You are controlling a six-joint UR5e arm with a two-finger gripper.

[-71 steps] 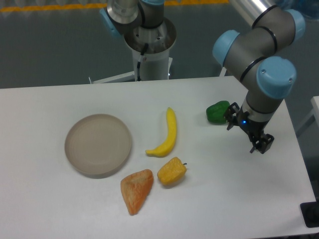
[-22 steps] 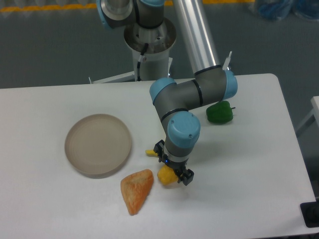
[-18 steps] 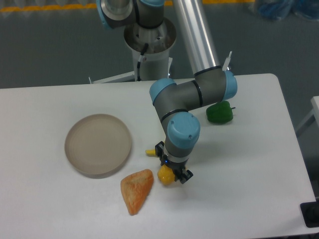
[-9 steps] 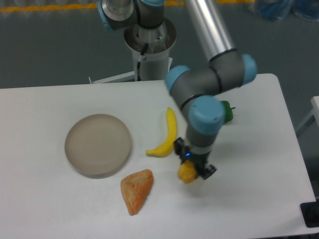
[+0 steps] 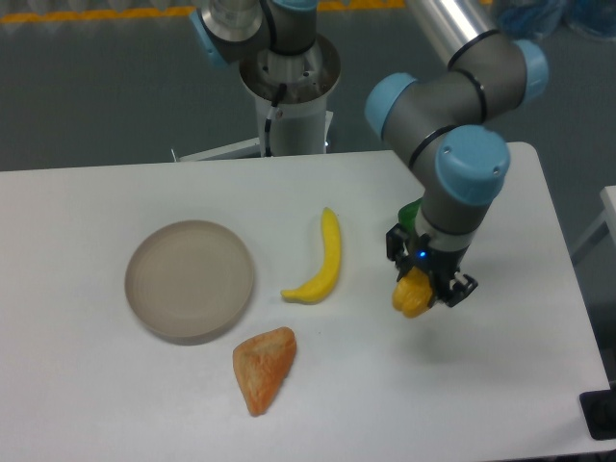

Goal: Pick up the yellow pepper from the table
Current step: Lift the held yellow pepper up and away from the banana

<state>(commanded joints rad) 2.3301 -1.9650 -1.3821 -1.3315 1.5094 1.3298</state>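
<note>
End effector (image 5: 425, 287): I see it clamped on the pepper (image 5: 411, 296).
Pepper: appears clear of the tabletop (image 5: 500, 385).
Done: grasp, lift.
Left: nothing, I judge.

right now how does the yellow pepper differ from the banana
The yellow pepper is short and lumpy; the banana is long, thin and curved. The pepper sits clamped in the jaws of the gripper, while the banana lies free on the table. The pepper looks more orange-yellow. Both are yellowish.

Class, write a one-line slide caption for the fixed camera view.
UR5e gripper holding the yellow pepper above the white table, right of the banana, plate and orange wedge.
</note>
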